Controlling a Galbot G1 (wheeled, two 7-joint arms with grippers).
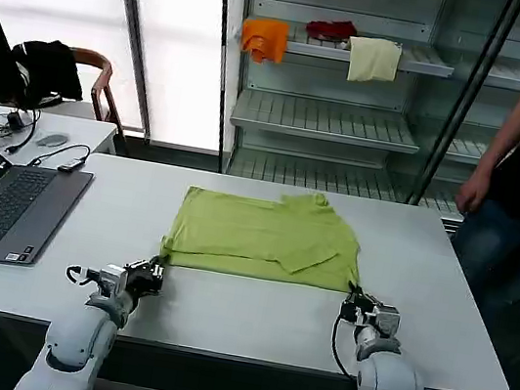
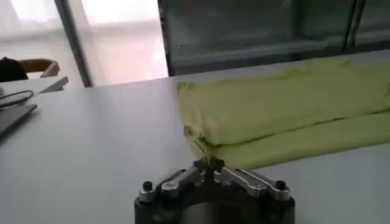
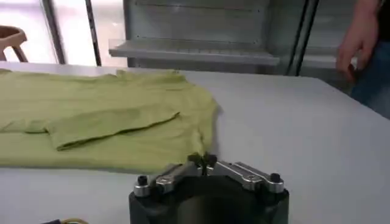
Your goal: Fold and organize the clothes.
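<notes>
Head view — both grippers (image 1: 155, 269) (image 1: 352, 300) pinch T-shirt (image 1: 263, 238) corners.

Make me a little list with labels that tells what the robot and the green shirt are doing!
shirt: lime-green T-shirt, partly folded, flat on the white table
left gripper: at the shirt's near left corner, fingers pinched shut on the cloth
right gripper: at the shirt's near right corner, also pinched shut on it
beside the shirt: open laptop on the robot's left
behind the table: shelves with orange, red and cream cloths
</notes>
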